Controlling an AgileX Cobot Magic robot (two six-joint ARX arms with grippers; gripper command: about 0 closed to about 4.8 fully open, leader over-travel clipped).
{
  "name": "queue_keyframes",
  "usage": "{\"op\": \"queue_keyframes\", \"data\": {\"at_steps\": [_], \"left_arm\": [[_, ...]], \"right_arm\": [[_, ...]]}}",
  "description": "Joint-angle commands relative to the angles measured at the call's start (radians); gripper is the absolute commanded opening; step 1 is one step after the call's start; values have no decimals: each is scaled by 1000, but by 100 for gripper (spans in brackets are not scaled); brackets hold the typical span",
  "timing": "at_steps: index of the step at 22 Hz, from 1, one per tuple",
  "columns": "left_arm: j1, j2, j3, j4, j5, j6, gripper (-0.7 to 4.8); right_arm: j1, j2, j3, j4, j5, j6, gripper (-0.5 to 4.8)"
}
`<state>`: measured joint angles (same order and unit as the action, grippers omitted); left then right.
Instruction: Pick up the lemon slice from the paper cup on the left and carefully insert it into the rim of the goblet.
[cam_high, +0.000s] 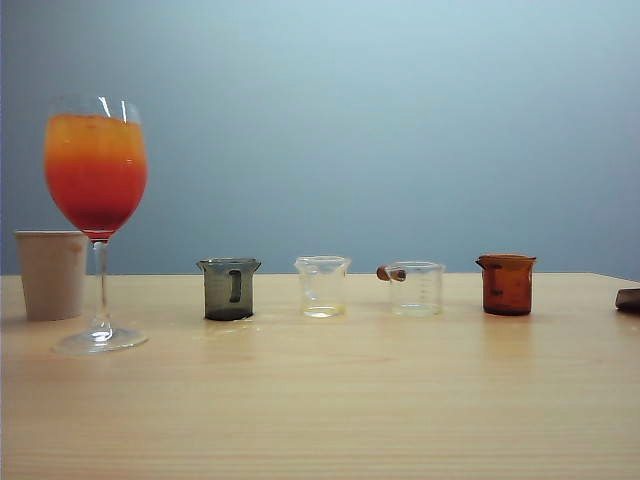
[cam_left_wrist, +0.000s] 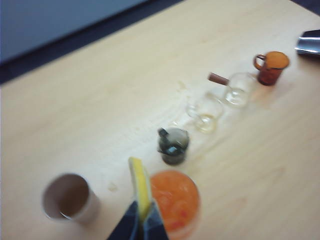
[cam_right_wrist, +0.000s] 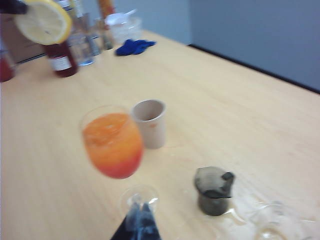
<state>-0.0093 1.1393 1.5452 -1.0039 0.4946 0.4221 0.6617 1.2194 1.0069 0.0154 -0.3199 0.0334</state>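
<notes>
The left end effector (cam_left_wrist: 142, 225), clamped on the lemon slice (cam_left_wrist: 140, 187) above the goblet (cam_left_wrist: 175, 200), should descend slowly, rind upright, over the rim; the right end effector (cam_right_wrist: 140, 222) hangs closed, empty.

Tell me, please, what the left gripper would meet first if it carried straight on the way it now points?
Probably the goblet: the left gripper, shut on the lemon slice, points more sideways than down, beside its rim, though depth is unclear.

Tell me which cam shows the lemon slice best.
Right wrist view: the lemon slice faces the camera, held high above the goblet. The left wrist view shows it edge-on in the shut left gripper. Exterior view misses it.
</notes>
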Motion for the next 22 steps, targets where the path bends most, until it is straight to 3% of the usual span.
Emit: {"op": "queue_keyframes", "data": {"at_steps": [1, 9, 10, 14, 19, 22], "left_arm": [[0, -14, -2, -39, 19, -20, -6], [-1, -14, -59, -19, 69, 6, -6], [0, -11, -87, 12, 110, 16, -6], [1, -5, -150, 73, 119, 26, -6], [1, 9, -175, 23, 55, 150, -6], [1, 9, -176, 22, -2, 183, -6]], "right_arm": [[8, -4, 7, -4, -39, -2, -2], [13, -4, 8, 27, -42, -1, -2], [17, -4, 8, 43, -42, -1, -2], [30, -4, 8, 59, -42, -1, -2], [31, -2, 8, 58, -38, -1, -2], [31, 1, 8, 58, -39, -1, -2]]}}
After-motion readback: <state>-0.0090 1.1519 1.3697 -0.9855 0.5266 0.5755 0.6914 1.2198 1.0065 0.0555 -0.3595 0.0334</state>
